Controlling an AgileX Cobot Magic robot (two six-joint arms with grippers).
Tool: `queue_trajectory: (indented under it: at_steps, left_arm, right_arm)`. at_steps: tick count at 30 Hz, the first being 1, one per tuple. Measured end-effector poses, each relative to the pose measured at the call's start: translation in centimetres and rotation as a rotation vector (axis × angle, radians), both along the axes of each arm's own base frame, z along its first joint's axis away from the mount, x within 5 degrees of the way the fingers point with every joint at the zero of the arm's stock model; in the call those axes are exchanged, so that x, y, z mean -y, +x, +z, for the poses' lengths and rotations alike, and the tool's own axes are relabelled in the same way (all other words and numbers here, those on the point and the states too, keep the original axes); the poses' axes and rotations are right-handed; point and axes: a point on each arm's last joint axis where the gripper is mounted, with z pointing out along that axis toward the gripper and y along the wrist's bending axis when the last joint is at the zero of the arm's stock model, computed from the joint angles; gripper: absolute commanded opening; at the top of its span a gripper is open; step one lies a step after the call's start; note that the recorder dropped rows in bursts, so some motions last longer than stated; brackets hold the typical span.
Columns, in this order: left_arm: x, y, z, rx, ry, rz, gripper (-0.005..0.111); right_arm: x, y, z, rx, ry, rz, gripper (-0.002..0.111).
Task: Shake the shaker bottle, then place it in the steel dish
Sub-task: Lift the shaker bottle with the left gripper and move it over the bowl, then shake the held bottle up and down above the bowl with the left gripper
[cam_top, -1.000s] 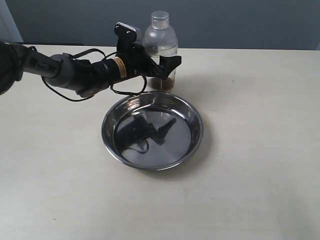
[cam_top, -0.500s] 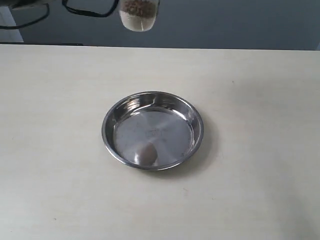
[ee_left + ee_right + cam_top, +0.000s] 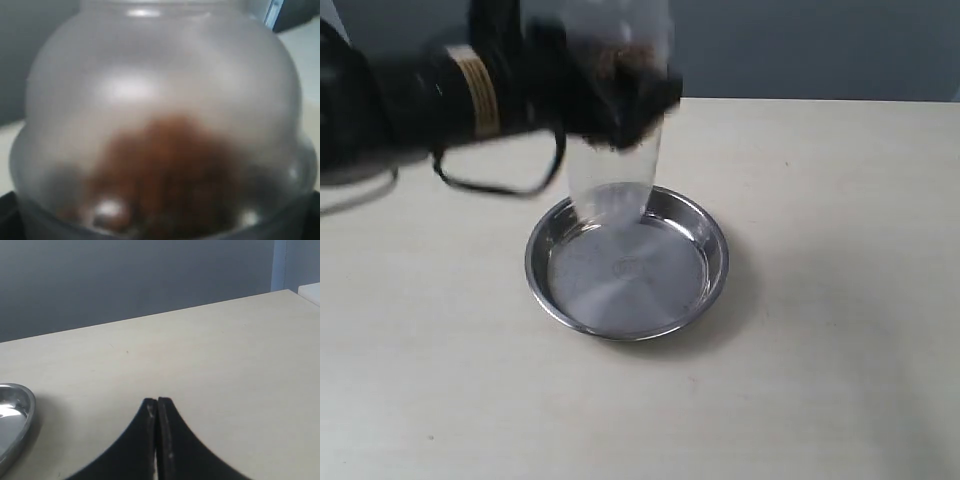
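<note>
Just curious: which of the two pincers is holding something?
The left pincer: it grips the bottle, while the right pincer is shut on nothing.

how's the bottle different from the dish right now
The bottle is in the air, clamped in the left pincer; the dish lies flat on the table. The bottle is clear plastic with brown granules inside; the dish is shiny steel and empty. The bottle looks blurred, the dish sharp.

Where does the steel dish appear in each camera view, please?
Exterior view: steel dish at centre.
Left wrist view: not in it; the shaker bottle fills it.
Right wrist view: only part of its rim, cut off at the edge.
Shared landmark: the pale table.
</note>
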Motion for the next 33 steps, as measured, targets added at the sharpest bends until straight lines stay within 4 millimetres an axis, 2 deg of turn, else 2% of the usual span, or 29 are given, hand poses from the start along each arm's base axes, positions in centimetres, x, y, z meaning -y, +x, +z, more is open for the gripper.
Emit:
queue_trajectory:
  at_steps: [1,2,6,7,8,11,12,15,16,18,20,21,22,25,26,27,30,31,32,33]
  left_arm:
    - [0.0,-0.2,-1.8,-0.056,0.034,0.000,0.000]
    - [-0.1,-0.4,-2.2,-0.066,0.050,-0.003,0.000]
    - [-0.1,-1.6,4.6,0.161,-0.005,-0.009,0.000]
    - [-0.1,-1.9,4.9,0.166,-0.023,-0.008,0.000]
    - [0.0,-2.1,4.5,0.147,-0.043,-0.007,0.000]
    - [0.5,-2.0,0.1,0.000,-0.012,-0.011,0.000]
    - [0.5,-1.9,-0.1,0.003,0.016,-0.015,0.000]
    - [0.8,-2.6,3.4,0.108,0.009,-0.014,0.000]
    - [1.0,-2.9,3.2,0.098,0.005,-0.016,0.000]
    - [1.7,-3.2,0.5,0.004,0.003,-0.021,0.000]
    - [1.9,-3.6,-3.5,-0.121,0.058,-0.022,0.000]
    - [1.9,-3.7,-3.7,-0.124,0.068,-0.026,0.000]
    - [1.9,-3.5,-2.4,-0.079,0.058,-0.023,0.000]
    - [1.7,-4.0,5.2,0.140,-0.065,-0.004,0.000]
    - [1.7,-4.5,6.3,0.161,-0.092,-0.003,0.000]
    - [1.8,-4.8,6.3,0.157,-0.100,-0.004,0.000]
    - [2.3,-5.4,2.4,0.011,-0.019,0.005,0.000]
    - [2.2,-5.4,1.9,-0.008,0.014,0.011,0.000]
    - [2.2,-5.5,2.8,0.027,0.022,0.007,0.000]
    - [2.1,-5.6,4.9,0.093,0.007,0.008,0.000]
  right_arm:
    - [0.0,0.0,0.0,0.000,0.000,0.000,-0.001]
    - [0.0,0.0,0.0,0.000,0.000,0.000,-0.001]
    - [0.0,0.0,0.0,0.000,0.000,0.000,-0.001]
    - [0.0,0.0,0.0,0.000,0.000,0.000,-0.001]
    - [0.0,0.0,0.0,0.000,0.000,0.000,-0.001]
    - [0.0,0.0,0.0,0.000,0.000,0.000,-0.001]
    - [0.0,0.0,0.0,0.000,0.000,0.000,-0.001]
    - [0.0,0.0,0.0,0.000,0.000,0.000,-0.001]
    - [0.0,0.0,0.0,0.000,0.000,0.000,-0.001]
    - [0.0,0.0,0.0,0.000,0.000,0.000,-0.001]
    - [0.0,0.0,0.0,0.000,0.000,0.000,-0.001]
    - [0.0,0.0,0.0,0.000,0.000,0.000,-0.001]
    - [0.0,0.0,0.0,0.000,0.000,0.000,-0.001]
    - [0.0,0.0,0.0,0.000,0.000,0.000,-0.001]
    - [0.0,0.0,0.0,0.000,0.000,0.000,-0.001]
    - [0.0,0.0,0.0,0.000,0.000,0.000,-0.001]
    - [0.0,0.0,0.0,0.000,0.002,0.000,-0.001]
    - [0.0,0.0,0.0,0.000,0.002,0.000,-0.001]
    - [0.0,0.0,0.0,0.000,0.002,0.000,-0.001]
    - [0.0,0.0,0.0,0.000,0.002,0.000,-0.001]
